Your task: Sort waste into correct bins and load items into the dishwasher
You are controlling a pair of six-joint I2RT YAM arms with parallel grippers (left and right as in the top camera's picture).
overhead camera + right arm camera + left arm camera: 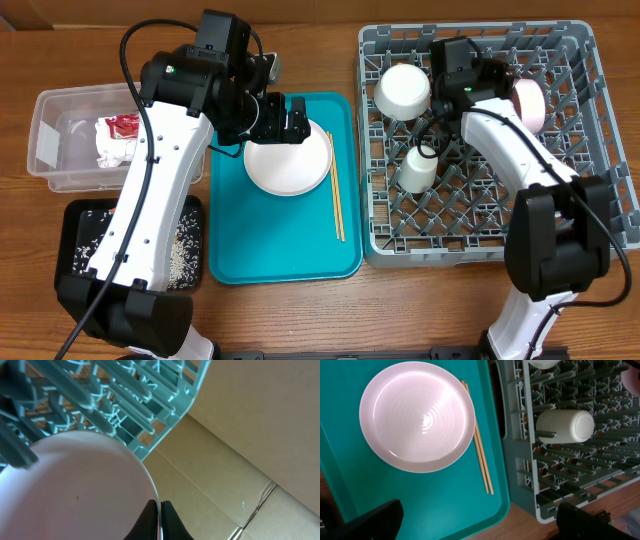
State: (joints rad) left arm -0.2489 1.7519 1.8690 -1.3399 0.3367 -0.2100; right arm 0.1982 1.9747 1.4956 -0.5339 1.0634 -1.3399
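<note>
Pink bowl in rack, right pincer pinching rim; left pincer open over white plate.

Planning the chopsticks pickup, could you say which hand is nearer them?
Left. The left hand hovers over the tray plate beside the chopsticks; the right hand grips a pink bowl in the rack.

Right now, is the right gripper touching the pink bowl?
Touching. The right wrist view shows the right gripper pinched shut on the rim of the pink bowl, whose edge runs in between its fingers.
</note>
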